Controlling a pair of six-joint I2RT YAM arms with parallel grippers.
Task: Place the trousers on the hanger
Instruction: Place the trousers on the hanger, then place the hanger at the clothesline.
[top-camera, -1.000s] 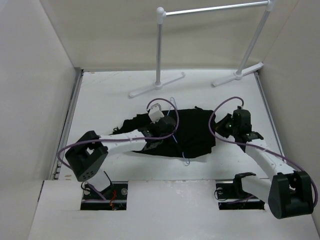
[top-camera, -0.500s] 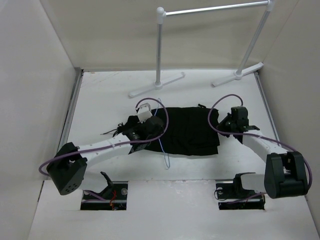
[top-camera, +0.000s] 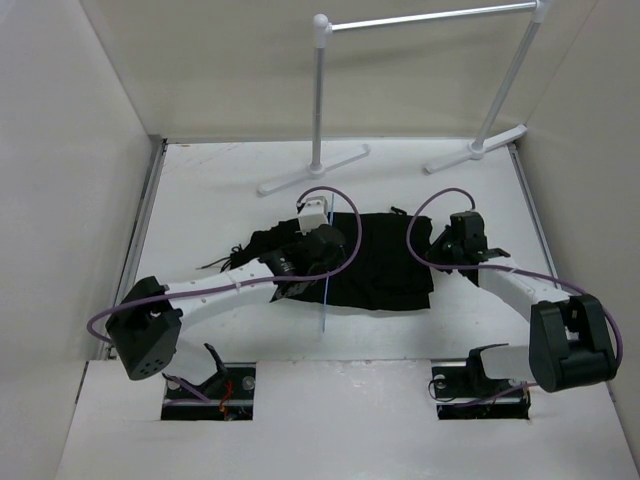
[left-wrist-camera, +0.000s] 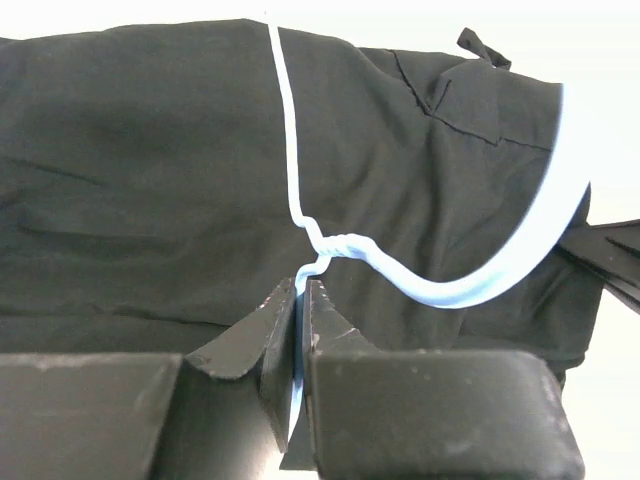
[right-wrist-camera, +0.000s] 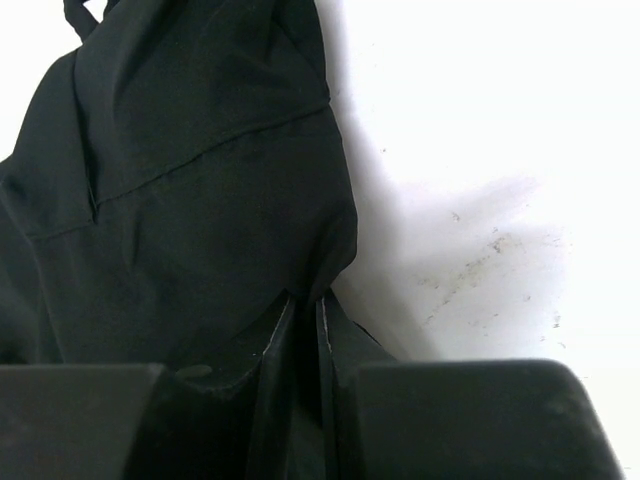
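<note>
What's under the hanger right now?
Under the hanger: mostly the black trousers; its near end juts past them over bare table. The table beneath the fabric is hidden.

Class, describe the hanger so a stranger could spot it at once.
On the white table, before the garment rack, lie black trousers. Over them runs the hanger, pinched in the left gripper. It alone is a thin pale blue wire, unlike the rack's thick white tubes.

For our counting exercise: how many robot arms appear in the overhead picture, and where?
2. The left arm reaches from near left onto the trousers; the right arm from near right to their right edge. None seems hidden.
</note>
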